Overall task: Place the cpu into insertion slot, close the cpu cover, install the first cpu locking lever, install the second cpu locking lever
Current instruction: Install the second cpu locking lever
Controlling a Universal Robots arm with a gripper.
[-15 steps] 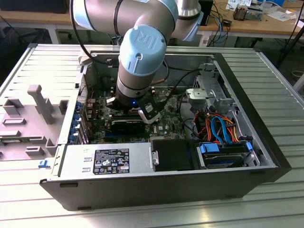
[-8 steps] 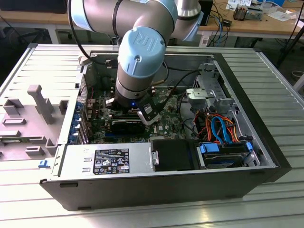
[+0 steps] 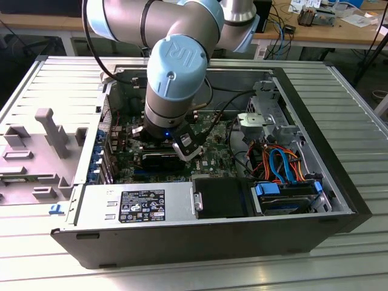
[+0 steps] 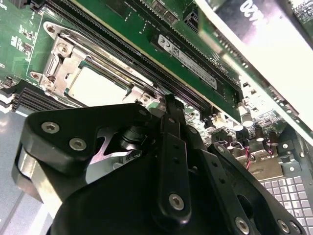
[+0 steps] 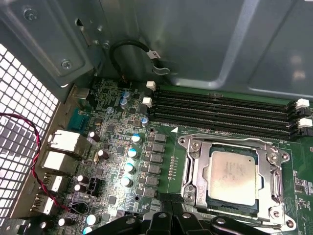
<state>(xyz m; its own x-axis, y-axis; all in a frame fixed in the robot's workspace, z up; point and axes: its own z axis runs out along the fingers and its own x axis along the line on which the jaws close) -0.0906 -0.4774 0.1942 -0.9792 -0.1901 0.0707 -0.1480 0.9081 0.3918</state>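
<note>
The cpu (image 5: 232, 178), a silvery square chip, lies in the insertion slot (image 5: 211, 199) on the green motherboard. The cpu cover (image 5: 195, 166), a grey metal frame, lies flat around it, and the chip's top shows through the window. Thin metal levers (image 5: 279, 178) run along the frame's sides. In the second wrist view the cpu (image 4: 95, 85) and cover (image 4: 61, 58) lie just beyond my gripper (image 4: 168, 103). Its black fingers (image 4: 171, 132) are pressed together, with the tip at the socket's edge. My gripper (image 5: 172, 211) also shows in the first wrist view.
The arm (image 3: 176, 66) reaches down into an open computer case (image 3: 200, 236) on a slatted metal table. Long black memory slots (image 5: 220, 110) run beside the socket. Capacitors (image 5: 129, 166), rear ports (image 5: 63, 142), a power supply (image 3: 139, 203) and drive cables (image 3: 282, 160) surround the board.
</note>
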